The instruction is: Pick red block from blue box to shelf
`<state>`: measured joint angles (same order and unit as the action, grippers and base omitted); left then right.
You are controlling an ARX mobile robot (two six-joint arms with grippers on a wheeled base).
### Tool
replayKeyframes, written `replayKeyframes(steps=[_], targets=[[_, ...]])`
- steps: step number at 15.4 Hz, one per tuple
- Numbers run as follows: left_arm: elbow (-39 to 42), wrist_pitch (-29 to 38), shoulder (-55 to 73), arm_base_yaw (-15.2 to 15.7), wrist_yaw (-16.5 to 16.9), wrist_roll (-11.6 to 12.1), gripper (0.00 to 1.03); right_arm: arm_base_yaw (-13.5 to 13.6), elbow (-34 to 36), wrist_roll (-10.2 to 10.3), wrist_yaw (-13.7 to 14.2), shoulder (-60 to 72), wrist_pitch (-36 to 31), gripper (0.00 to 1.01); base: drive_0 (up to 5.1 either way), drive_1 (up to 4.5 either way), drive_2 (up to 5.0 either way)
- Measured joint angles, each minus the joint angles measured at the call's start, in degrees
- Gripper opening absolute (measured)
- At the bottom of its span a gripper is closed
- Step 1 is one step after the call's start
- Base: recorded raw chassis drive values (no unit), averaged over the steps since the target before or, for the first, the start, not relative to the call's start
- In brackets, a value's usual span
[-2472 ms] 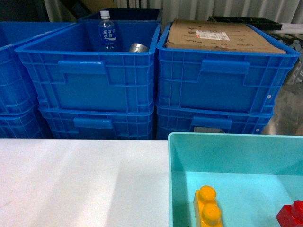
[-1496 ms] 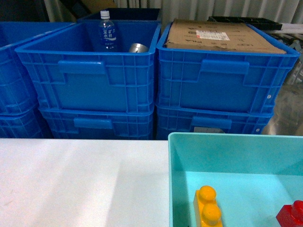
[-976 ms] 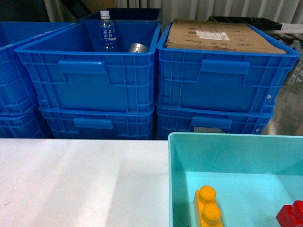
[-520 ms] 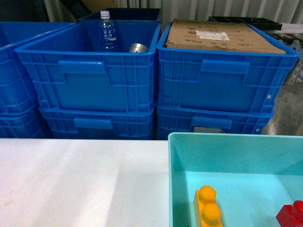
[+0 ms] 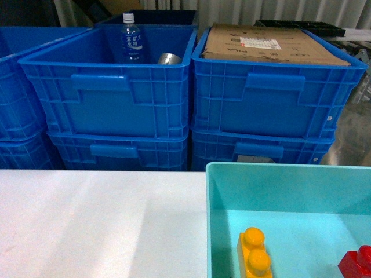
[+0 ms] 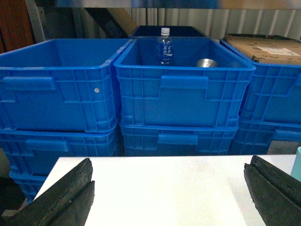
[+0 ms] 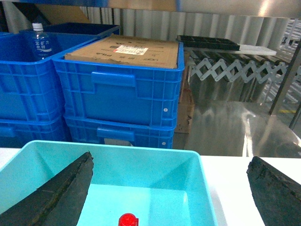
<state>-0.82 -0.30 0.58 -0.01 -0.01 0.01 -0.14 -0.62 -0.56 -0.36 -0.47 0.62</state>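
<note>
Black right gripper [image 7: 169, 197] — jaws spread — above blue box [image 7: 197, 188].

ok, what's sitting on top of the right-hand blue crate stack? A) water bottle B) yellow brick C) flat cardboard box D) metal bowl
C: a flat cardboard box with a white label covers the top crate on the right; the water bottle stands inside the crate to its left.
</note>
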Motion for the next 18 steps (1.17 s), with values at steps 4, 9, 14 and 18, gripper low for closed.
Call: replayKeyframes(steps=[4,9,14,18], targets=[[0.0,0.0,0.0,0.0,0.0,0.0,0.98,-1.9,-0.5,3.2,-4.3,8.9,-4.5,0.98,0.0,0.00,0.0],[0.0,0.0,0.0,0.0,0.0,0.0,0.98,-0.6,-6.8,3.6,-5.4,24.5,-10.9,0.98,0.0,0.00,0.0],[0.0,0.0,0.0,0.0,0.0,0.0,0.98,3.7,-11.0,-0.8,0.2,46.1,-14.5,0.98,0.0,0.00,0.0],[0.0,0.0,0.0,0.0,0.0,0.0,0.98,9.5,-14.5,7.2,1.1,68.7,-15.7,0.98,0.0,0.00,0.0]])
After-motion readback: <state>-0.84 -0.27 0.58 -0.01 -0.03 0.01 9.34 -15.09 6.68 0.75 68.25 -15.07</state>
